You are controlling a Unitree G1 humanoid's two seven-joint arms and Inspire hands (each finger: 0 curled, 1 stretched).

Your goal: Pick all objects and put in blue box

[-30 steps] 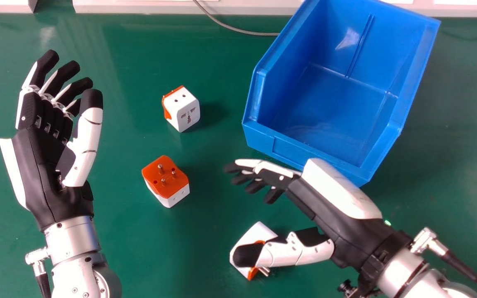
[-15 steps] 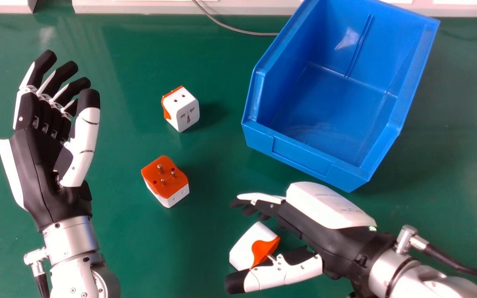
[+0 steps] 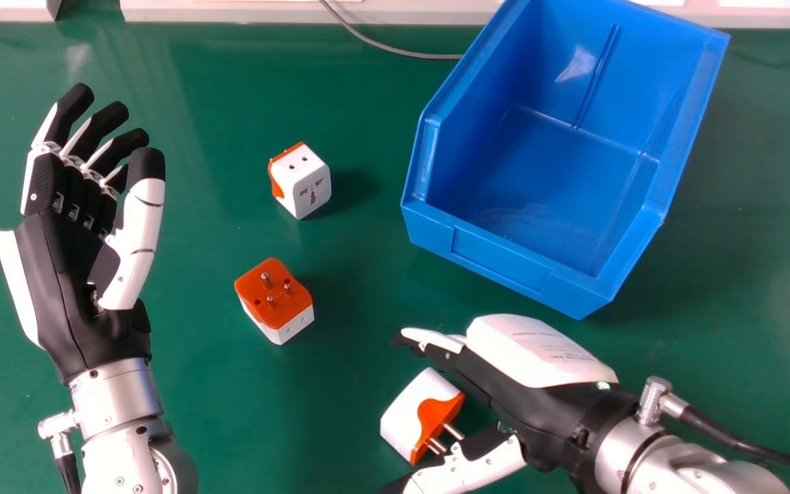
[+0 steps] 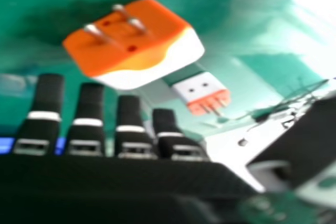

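Note:
In the head view my right hand (image 3: pixel 505 391) is open at the lower right, fingers beyond and thumb on the near side of a white-and-orange plug adapter (image 3: pixel 411 412). The right hand (image 4: pixel 89 121) in its own view has straight fingers, with an orange-faced adapter (image 4: pixel 134 40) beside them and a smaller-looking adapter (image 4: pixel 202 90) farther off. My left hand (image 3: pixel 66 274) rests open at the left. Two more adapters lie between the hands: one orange face up (image 3: pixel 274 295), one mostly white (image 3: pixel 304 182). The blue box (image 3: pixel 498 257) holds nothing visible.
A grey cable (image 3: pixel 395 49) curves along the far edge of the green table (image 3: pixel 340 425), behind which runs a pale ledge (image 3: pixel 230 11). Another cable (image 3: pixel 745 442) trails from the right wrist.
My right hand has come down toward the near edge, away from the blue box, and its thumb no longer covers the nearest adapter. The left hand has shifted very slightly left.

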